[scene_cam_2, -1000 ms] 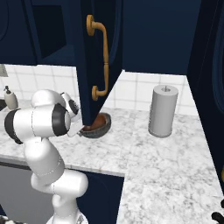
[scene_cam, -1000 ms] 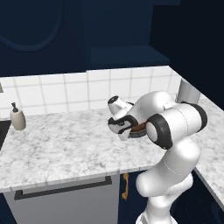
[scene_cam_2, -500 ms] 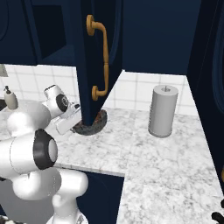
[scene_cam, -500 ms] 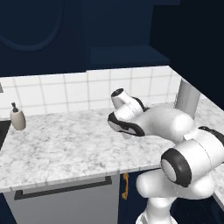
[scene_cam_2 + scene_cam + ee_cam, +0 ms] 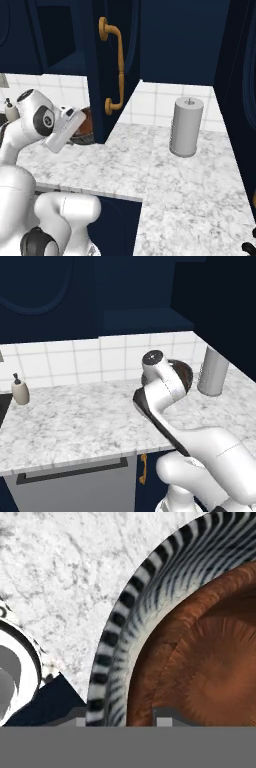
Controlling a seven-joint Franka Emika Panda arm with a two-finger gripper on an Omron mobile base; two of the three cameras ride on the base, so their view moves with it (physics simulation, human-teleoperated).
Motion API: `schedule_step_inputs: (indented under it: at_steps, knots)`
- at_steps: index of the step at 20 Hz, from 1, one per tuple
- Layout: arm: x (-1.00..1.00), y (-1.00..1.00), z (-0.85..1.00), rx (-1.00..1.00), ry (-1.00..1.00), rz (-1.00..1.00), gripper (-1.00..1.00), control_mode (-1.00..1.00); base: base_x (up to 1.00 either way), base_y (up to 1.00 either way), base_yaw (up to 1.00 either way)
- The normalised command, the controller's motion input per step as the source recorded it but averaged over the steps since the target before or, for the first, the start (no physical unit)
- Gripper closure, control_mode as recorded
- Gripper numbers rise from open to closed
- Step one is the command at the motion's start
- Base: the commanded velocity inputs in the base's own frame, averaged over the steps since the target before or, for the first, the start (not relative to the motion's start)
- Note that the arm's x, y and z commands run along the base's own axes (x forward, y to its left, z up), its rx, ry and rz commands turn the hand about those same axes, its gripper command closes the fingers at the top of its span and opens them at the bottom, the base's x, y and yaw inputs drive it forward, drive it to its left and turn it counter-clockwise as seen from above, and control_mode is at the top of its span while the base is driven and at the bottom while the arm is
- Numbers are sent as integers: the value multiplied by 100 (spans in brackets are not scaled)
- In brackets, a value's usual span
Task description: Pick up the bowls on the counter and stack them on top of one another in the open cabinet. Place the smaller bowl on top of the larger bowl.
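My gripper point(image 5: 122, 719) is shut on the rims of both bowls, the smaller nested in the larger, one finger inside and one outside. The smaller bowl is reddish-brown and the larger one around it is black-and-white streaked. They hang above the counter point(image 5: 75, 421) near the back wall, half hidden behind my hand, in the left base view and next to the gripper point(image 5: 75, 132) in the right base view. Part of my own body shows at the hand view's left edge. The open cabinet point(image 5: 145, 321) is above, its shelf dark.
A grey paper-towel roll point(image 5: 215, 372) stands to the right on the counter. A soap dispenser point(image 5: 20, 391) is at the far left. The navy door with a gold handle point(image 5: 112, 70) hangs open just right of the bowls. A grey drawer front point(image 5: 75, 471) lies below the counter's edge.
The arm has swung and lifted the held bowls up from low over the counter and back toward the tiled wall, under the cabinet. The base has not moved.
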Motion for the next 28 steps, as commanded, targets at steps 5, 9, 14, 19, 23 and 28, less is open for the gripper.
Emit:
schedule_step_inputs:
  at_steps: [5,9,14,19,23,28]
  knots:
    - [-71,0,100,0,-37,25,100,-100,0,0,0]
    - [-59,0,100,4,-7,22,100,-100,0,0,0]
    - [-21,0,100,6,-3,13,100,-100,0,0,0]
    - [27,25,100,0,0,1,100,-100,0,0,0]
    - [80,3,94,0,5,0,100,-100,0,0,0]
    - [100,-2,1,1,32,0,100,-100,0,0,0]
